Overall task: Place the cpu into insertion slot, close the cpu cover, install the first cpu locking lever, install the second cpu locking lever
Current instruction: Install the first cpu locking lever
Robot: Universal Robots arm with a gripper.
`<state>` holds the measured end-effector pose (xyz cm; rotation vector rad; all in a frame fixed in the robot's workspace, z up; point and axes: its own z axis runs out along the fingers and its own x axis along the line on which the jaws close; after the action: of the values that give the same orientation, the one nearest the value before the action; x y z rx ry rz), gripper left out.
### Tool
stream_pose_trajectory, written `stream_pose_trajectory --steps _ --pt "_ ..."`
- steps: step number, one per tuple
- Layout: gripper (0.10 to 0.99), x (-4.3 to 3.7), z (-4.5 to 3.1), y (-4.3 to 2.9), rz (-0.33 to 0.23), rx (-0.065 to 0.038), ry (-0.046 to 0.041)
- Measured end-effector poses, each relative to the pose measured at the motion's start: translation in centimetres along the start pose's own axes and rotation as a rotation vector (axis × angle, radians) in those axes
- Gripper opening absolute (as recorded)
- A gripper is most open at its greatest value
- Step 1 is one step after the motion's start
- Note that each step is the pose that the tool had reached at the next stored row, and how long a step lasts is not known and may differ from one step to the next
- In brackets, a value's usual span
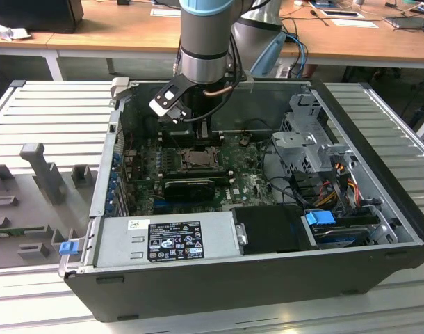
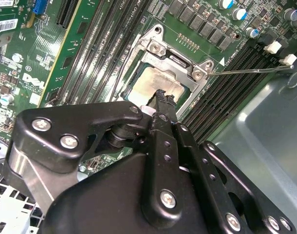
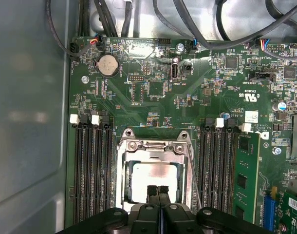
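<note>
The insertion slot [image 3: 123,170] sits in the green motherboard, between black memory slots. The cpu [image 3: 151,175] lies in it, its tan-silver face showing through the window of the cpu cover [image 3: 153,146], which lies flat over it. My gripper [image 3: 158,191] is shut with nothing between its fingers. Its tips rest at the cpu's edge by the cover frame, as the second wrist view also shows for the gripper [image 2: 160,95], the cpu [image 2: 151,80] and the cover [image 2: 175,61]. A thin locking lever [image 2: 250,71] sticks out from a socket corner over the memory slots. In the exterior view, the gripper [image 1: 198,136] hangs just over the socket [image 1: 197,159].
The open computer case [image 1: 219,278] walls in the board. A power supply [image 1: 167,240] is at the front, with drive cages and cables [image 1: 330,174] toward the exterior view's right. A memory stick [image 3: 246,175] stands beside the socket. Cables [image 3: 187,24] cross the board's far edge.
</note>
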<state>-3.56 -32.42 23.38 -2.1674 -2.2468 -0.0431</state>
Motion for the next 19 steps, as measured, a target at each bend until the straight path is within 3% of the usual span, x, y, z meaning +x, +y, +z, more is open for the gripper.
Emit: stream_pose_trajectory --steps 19 --pt "0.106 0.01 -0.45 0.0 0.0 0.0 -0.0001"
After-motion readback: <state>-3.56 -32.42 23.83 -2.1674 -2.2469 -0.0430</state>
